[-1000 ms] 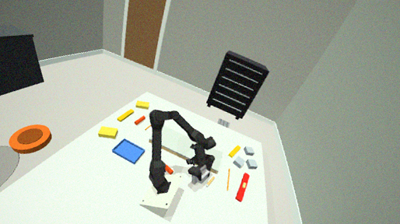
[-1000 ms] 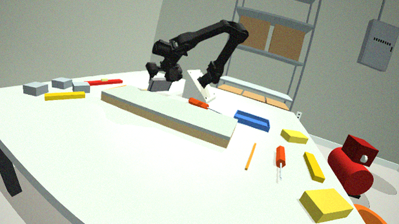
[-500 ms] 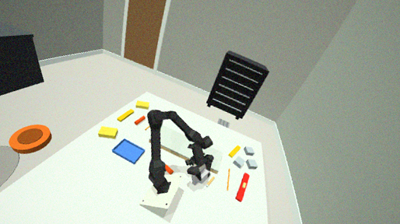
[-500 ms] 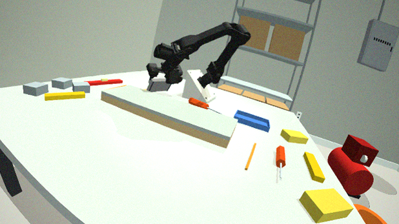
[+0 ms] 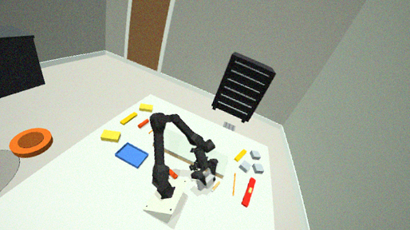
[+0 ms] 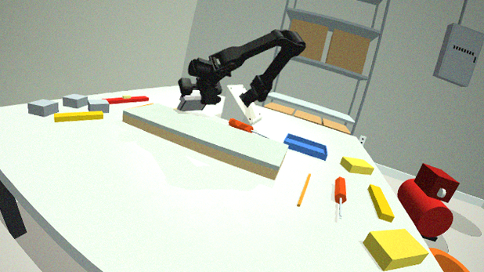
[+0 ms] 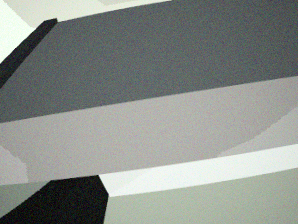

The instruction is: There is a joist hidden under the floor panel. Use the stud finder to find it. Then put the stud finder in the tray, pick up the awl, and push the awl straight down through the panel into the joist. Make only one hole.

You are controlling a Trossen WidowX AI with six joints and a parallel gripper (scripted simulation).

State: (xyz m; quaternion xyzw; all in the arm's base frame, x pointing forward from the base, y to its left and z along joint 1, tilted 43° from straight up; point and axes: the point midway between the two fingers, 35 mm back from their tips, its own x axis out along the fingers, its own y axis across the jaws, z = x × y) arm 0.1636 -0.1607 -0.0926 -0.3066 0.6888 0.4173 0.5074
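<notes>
The stud finder [image 5: 207,179] [image 6: 192,103] [image 7: 150,60], clasped in the widely spread gripper [image 5: 205,174] [image 6: 198,94] [image 7: 75,112], lies at the panel's [image 5: 178,140] [image 6: 204,131] near right in the top view, the tray [image 5: 131,155] [image 6: 306,147] farther left; the search is apparently in hand, next requiring level placement on the panel and a slow sweep.

The panel [image 5: 219,161] [image 6: 215,135] looks smooth and matt above wood-brown edges; 1 screwdriver shaft [image 6: 341,208] looks like metal.

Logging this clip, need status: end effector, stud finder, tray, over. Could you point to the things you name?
End effector [image 5: 206,179] [image 6: 195,98] shut on gray block, likely stud finder [image 5: 206,185] [image 6: 192,104] [image 7: 150,130]. Blue tray [image 5: 131,155] [image 6: 306,147] unfilled. Nothing visibly blocking.
</notes>
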